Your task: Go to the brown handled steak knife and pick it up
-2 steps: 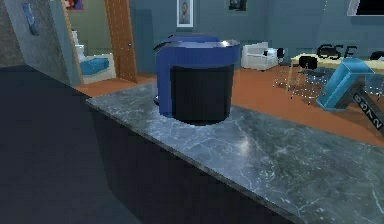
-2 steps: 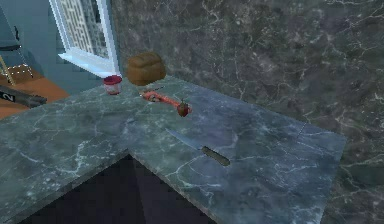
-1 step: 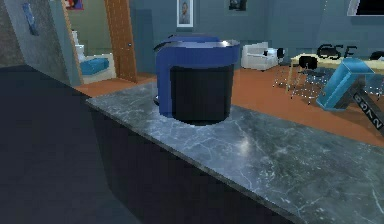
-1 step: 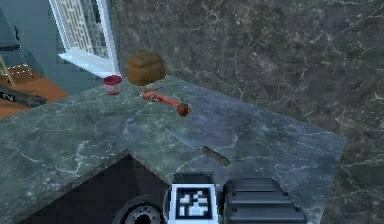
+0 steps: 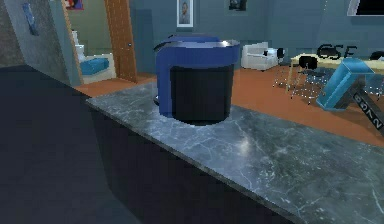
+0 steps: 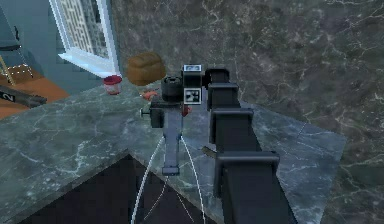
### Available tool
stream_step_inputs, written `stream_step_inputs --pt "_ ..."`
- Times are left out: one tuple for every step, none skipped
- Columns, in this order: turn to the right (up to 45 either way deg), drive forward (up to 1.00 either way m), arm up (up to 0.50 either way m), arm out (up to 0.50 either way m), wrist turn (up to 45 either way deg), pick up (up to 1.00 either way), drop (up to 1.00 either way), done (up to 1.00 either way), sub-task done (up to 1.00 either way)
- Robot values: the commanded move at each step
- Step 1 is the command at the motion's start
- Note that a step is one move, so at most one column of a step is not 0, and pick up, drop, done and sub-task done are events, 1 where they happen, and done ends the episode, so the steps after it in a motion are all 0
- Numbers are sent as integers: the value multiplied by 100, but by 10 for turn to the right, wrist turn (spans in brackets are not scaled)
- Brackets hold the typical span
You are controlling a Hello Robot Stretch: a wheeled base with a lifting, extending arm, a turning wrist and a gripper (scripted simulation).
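Looking ahead: finding a lidded appliance standing on the surface, with a doorway lying behind it to the left and chairs standing behind it to the right. Looking to the arm side: finding the gripper hanging above the surface's near corner, a loaf resting farther out by the far edge, and a window standing behind and left of the loaf.

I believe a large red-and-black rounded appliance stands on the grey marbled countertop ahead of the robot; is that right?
Not quite: the large rounded appliance is blue and black, not red and black, as the forward view shows. It does stand on the grey marbled countertop.
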Motion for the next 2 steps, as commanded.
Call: stream_step_inputs --pt "0 0 0 0 450 0 0 0 0" --pt "0 0 0 0 450 0 0 0 0"
